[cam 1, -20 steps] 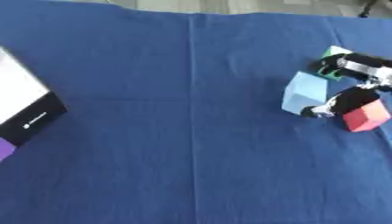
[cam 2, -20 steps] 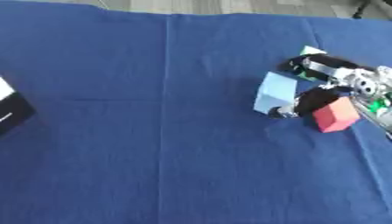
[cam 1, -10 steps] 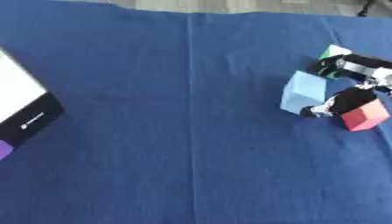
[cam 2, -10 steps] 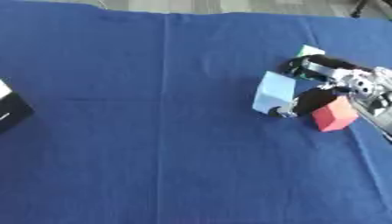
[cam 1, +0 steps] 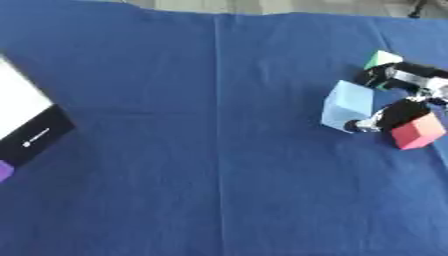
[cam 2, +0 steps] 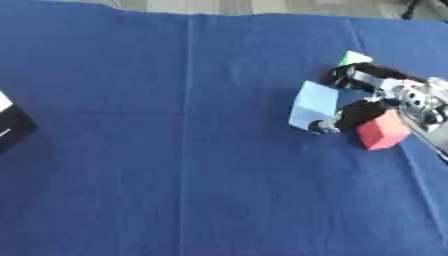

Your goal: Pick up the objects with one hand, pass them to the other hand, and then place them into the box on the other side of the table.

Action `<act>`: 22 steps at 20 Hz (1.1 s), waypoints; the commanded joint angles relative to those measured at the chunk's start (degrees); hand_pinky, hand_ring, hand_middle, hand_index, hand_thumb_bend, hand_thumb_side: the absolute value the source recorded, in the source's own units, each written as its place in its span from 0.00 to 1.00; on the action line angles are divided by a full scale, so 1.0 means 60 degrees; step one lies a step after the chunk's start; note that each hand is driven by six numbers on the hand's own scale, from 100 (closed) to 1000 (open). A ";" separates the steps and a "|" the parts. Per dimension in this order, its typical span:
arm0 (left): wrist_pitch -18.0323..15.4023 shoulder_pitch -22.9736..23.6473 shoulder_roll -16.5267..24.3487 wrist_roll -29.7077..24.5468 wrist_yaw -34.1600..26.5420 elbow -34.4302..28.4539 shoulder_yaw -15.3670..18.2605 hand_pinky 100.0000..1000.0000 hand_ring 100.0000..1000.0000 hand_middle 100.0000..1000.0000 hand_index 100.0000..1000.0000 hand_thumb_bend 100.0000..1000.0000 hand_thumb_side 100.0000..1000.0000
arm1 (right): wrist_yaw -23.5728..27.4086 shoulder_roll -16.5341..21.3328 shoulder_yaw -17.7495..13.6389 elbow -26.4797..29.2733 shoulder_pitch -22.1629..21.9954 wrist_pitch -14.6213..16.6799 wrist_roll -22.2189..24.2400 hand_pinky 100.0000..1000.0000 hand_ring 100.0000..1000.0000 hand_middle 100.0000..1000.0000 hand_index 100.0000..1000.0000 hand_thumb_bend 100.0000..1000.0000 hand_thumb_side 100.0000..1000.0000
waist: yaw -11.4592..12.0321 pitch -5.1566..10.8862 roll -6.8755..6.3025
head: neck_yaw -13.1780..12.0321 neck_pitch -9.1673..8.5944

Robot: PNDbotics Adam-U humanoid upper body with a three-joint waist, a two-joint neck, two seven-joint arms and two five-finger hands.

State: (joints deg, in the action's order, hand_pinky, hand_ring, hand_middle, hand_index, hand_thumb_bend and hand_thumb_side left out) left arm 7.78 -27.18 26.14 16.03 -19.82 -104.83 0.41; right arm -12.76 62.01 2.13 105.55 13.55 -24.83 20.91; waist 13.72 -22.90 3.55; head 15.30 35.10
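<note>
A light blue cube (cam 2: 313,105) stands on the blue cloth at the right. My right hand (cam 2: 404,94) comes in from the right edge and is curled round the cube's right side: its fingers (cam 2: 352,75) arch over the upper corner and its thumb (cam 2: 331,125) touches the lower corner. A red cube (cam 2: 382,132) lies just under the hand, and a green block (cam 2: 353,58) sits behind the fingers. A box (cam 1: 22,120) with a white inside and a black wall shows at the left edge. My left hand shows in no view.
The blue cloth (cam 1: 210,150) covers the whole table, with a fold line down its middle. A small purple thing (cam 1: 4,171) shows beside the box at the left edge.
Almost nothing has moved. The right hand stays curled at the light blue cube, and the cubes keep their places.
</note>
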 commanded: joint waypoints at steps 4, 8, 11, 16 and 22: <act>-0.0008 -0.0139 0.0189 -0.0040 -0.0028 -0.0188 -0.0006 0.92 0.70 0.70 0.76 0.07 0.77 | 0.0006 0.0191 -0.0118 -0.0011 0.0036 -0.0046 0.0028 0.90 0.88 0.81 0.85 0.54 0.17 | 0.0041 0.0137 -0.0022 | 0.0046 -0.0128; 0.0001 -0.0152 0.0178 -0.0053 -0.0027 -0.0189 -0.0020 0.92 0.70 0.70 0.76 0.07 0.77 | -0.0012 0.0168 -0.0118 -0.0032 0.0037 -0.0061 0.0024 0.90 0.87 0.79 0.84 0.53 0.16 | 0.0070 0.0131 -0.0012 | 0.0045 -0.0132; 0.0007 -0.0158 0.0171 -0.0055 -0.0025 -0.0188 -0.0025 0.92 0.71 0.70 0.76 0.07 0.77 | -0.0008 0.0161 -0.0111 -0.0041 0.0046 -0.0096 -0.0031 0.90 0.86 0.78 0.82 0.53 0.16 | 0.0087 0.0133 -0.0008 | 0.0045 -0.0130; 0.0036 -0.0159 0.0166 -0.0072 -0.0014 -0.0185 -0.0053 0.92 0.71 0.70 0.76 0.07 0.78 | 0.0031 0.0142 -0.0072 -0.0032 0.0079 -0.0159 -0.0134 0.90 0.85 0.76 0.79 0.48 0.13 | 0.0110 0.0129 -0.0003 | 0.0042 -0.0135; 0.0046 -0.0176 0.0157 -0.0063 -0.0013 -0.0198 -0.0051 0.92 0.71 0.70 0.76 0.07 0.78 | -0.0014 0.0112 -0.0049 -0.0016 0.0054 -0.0137 -0.0207 0.90 0.82 0.72 0.76 0.44 0.05 | 0.0135 0.0117 0.0004 | 0.0034 -0.0138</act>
State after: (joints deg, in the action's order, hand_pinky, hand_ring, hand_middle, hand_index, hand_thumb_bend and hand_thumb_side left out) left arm 8.09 -27.38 26.13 15.69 -19.82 -104.85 -0.07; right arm -12.79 61.31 2.36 105.19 13.60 -25.63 19.96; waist 14.52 -23.12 3.69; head 15.42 35.09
